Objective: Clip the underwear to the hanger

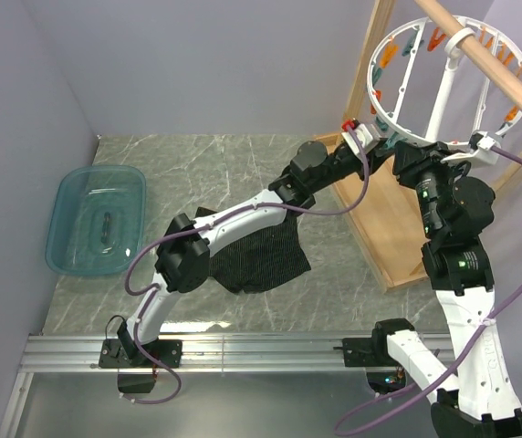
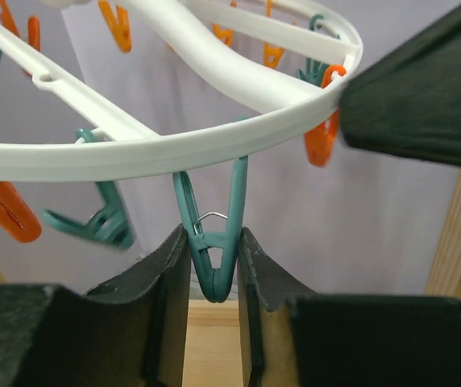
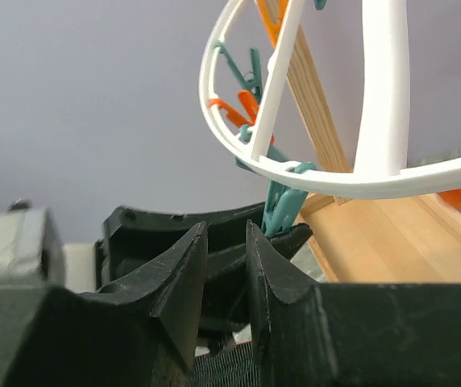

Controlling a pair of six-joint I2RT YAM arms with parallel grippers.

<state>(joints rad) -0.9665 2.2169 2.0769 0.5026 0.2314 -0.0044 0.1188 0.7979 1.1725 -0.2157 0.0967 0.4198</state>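
Observation:
The hanger [image 1: 373, 84], a white ring with orange and teal clothespins, hangs from the wooden rod at the back right. In the left wrist view my left gripper [image 2: 213, 242] is shut on a teal clothespin [image 2: 214, 270] hanging from the ring [image 2: 174, 149]; both fingers touch its sides. In the top view it [image 1: 380, 141] is under the ring's lower edge. My right gripper [image 3: 226, 234] is just beside it [image 1: 405, 160], its jaws a narrow gap apart and empty, with the same clothespin [image 3: 279, 210] just beyond them. The black underwear [image 1: 266, 255] lies flat on the table, partly under the left arm.
A wooden rack stands at the back right, with a base board [image 1: 393, 233] and a slanted rod [image 1: 494, 68]. A teal plastic bin [image 1: 69, 196] sits at the left of the marble table. Walls close in on the left and back. A metal rail [image 1: 252, 351] runs along the near edge.

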